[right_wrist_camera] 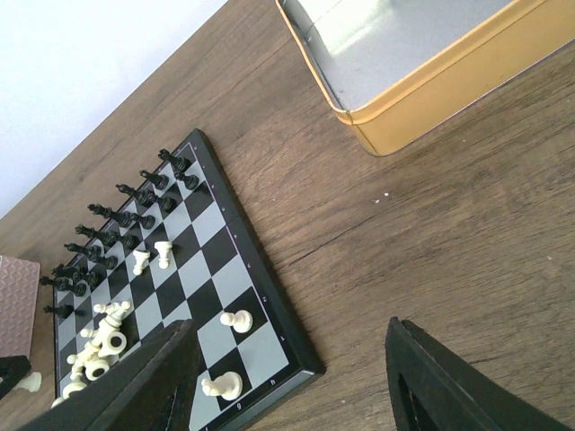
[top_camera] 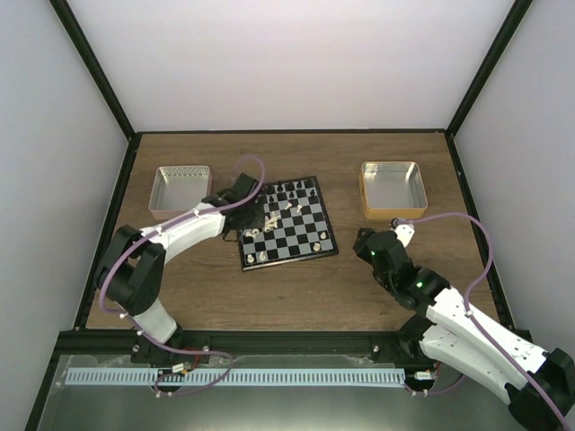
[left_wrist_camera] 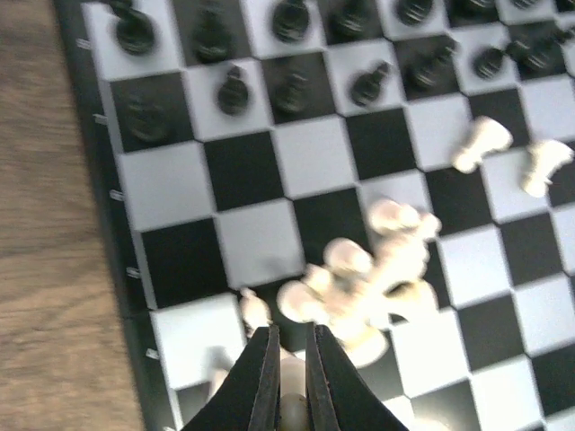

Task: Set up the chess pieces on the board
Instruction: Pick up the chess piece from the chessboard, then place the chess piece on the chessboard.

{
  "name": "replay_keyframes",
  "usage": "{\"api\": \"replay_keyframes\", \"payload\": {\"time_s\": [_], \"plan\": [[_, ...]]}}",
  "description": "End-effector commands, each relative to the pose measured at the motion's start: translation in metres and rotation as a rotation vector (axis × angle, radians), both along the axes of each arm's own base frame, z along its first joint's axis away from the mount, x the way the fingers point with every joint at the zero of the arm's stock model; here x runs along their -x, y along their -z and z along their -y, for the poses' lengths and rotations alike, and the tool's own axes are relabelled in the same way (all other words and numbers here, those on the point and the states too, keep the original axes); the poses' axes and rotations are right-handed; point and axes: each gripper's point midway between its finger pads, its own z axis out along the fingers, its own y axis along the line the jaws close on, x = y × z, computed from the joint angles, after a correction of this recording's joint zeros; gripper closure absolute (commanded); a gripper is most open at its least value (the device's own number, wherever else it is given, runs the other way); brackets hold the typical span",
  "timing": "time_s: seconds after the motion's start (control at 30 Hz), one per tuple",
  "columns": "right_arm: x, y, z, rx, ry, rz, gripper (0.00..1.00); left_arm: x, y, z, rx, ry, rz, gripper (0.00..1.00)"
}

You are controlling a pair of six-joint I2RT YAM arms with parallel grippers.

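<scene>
The board (top_camera: pixel 305 241) lies mid-table, tilted, with black figures (left_wrist_camera: pixel 292 90) along its far rows. A heap of cream-white chess pieces (left_wrist_camera: pixel 368 278) lies on its left part; it also shows in the right wrist view (right_wrist_camera: pixel 101 341). Two cream pieces (left_wrist_camera: pixel 481 144) lie toppled near the black rows. My left gripper (left_wrist_camera: pixel 289 355) hangs over the board's near left squares, shut on a cream piece (left_wrist_camera: pixel 293 395) pinched between its fingers. My right gripper (right_wrist_camera: pixel 292 377) is open and empty over bare wood, right of the board's corner, where two cream pieces (right_wrist_camera: pixel 235 321) stand.
A pale pink plastic basket sits at the back left and a gold-sided tray (top_camera: pixel 392 189) at the back right, also in the right wrist view (right_wrist_camera: pixel 431 81). Black frame rails and white walls bound the table.
</scene>
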Motion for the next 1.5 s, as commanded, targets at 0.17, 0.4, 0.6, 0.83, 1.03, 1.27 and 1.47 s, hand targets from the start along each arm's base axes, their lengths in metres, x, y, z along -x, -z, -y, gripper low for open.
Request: {"api": "replay_keyframes", "payload": {"time_s": [0.17,0.4,0.6,0.83,1.03,1.27,1.47], "plan": [[0.001,0.002,0.007,0.007,0.027,0.003,0.42,0.024,-0.023,0.093,0.015,0.238,0.041,0.91],[0.004,0.004,0.011,0.016,0.036,-0.001,0.42,0.022,-0.013,0.154,0.005,0.348,0.024,0.91],[0.006,0.004,0.015,0.020,0.043,0.003,0.41,0.028,0.011,0.178,0.000,0.418,-0.037,0.91],[0.007,0.006,0.016,0.030,0.041,0.001,0.41,0.031,0.026,0.181,-0.010,0.425,-0.064,0.89],[0.007,0.008,0.016,0.036,0.037,0.001,0.41,0.033,0.038,0.184,-0.008,0.430,-0.087,0.89],[0.006,0.010,0.015,0.039,0.035,0.001,0.41,0.029,0.040,0.184,-0.011,0.414,-0.077,0.86],[0.007,0.010,0.016,0.046,0.034,-0.002,0.41,0.028,0.039,0.188,0.000,0.415,-0.067,0.86]]}}
